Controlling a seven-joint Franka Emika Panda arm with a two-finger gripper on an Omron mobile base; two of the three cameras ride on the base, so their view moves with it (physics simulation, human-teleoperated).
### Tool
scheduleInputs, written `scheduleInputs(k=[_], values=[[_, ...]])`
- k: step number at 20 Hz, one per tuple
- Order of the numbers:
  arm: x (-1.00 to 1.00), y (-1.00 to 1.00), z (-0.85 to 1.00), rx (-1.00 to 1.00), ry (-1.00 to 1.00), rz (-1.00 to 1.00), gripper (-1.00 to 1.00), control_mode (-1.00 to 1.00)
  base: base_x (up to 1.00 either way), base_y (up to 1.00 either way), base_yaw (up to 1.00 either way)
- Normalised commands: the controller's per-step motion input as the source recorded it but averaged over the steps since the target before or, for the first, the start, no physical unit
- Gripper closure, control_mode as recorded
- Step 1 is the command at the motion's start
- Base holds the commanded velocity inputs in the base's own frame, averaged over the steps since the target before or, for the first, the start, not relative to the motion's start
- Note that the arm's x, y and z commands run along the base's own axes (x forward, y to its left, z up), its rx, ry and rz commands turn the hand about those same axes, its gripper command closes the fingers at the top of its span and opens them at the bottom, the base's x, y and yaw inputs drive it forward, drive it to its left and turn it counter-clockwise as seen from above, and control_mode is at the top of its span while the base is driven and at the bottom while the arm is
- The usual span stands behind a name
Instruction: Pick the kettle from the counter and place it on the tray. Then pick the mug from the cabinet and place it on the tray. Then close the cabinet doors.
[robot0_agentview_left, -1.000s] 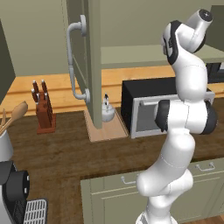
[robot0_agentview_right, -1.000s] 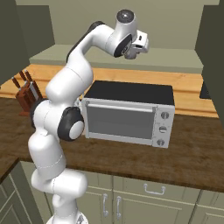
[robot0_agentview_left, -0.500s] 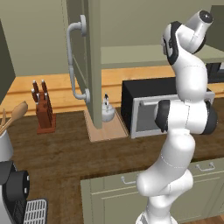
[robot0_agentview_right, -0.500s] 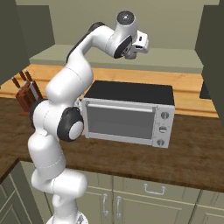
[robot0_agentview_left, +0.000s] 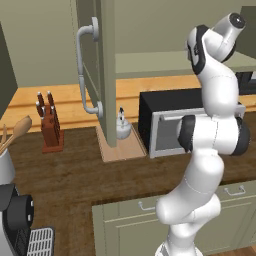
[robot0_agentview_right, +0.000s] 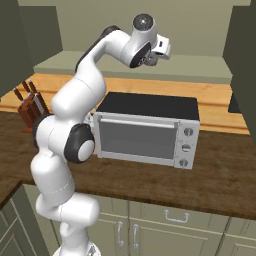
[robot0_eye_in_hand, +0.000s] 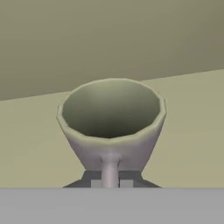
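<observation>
Tool (robot0_eye_in_hand: 110, 183) up in the cabinet (robot0_agentview_right: 150, 70), fingers pinching the handle of the grey faceted mug (robot0_eye_in_hand: 111, 124). Below: black microwave (robot0_agentview_right: 145, 130) on wood-grain surface (robot0_agentview_left: 75, 175); rounded white kettle (robot0_agentview_left: 121, 128) on tan tray (robot0_agentview_left: 120, 148) behind open door (robot0_agentview_left: 100, 65). Knife block (robot0_agentview_left: 50, 131) far left.

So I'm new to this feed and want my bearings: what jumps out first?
The white arm dominates, reaching up with its tool at the olive-green cabinet's shelf. In the hand view a grey mug looms right at the fingertips, handle toward the camera. On the counter below, the small white kettle already sits on the tan tray beside a black microwave.
</observation>
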Motion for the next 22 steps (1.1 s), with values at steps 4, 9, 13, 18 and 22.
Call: scheduleInputs(k=[4,9,13,18,22], values=[[-0.09,0.0,-0.02,0.0,-0.11,-0.02,1.0,-1.0,0.0,0.0,0.0],[-0.32,0.0,0.0,0.0,-0.09,-0.02,1.0,-1.0,0.0,0.0,0.0],[-0.53,0.0,0.0,0.0,-0.04,0.0,1.0,-1.0,0.0,0.0,0.0],[-0.66,0.0,0.01,0.0,-0.03,0.0,1.0,-1.0,0.0,0.0,0.0],[-0.66,0.18,0.02,0.0,-0.02,0.05,1.0,-1.0,0.0,0.0,0.0]])
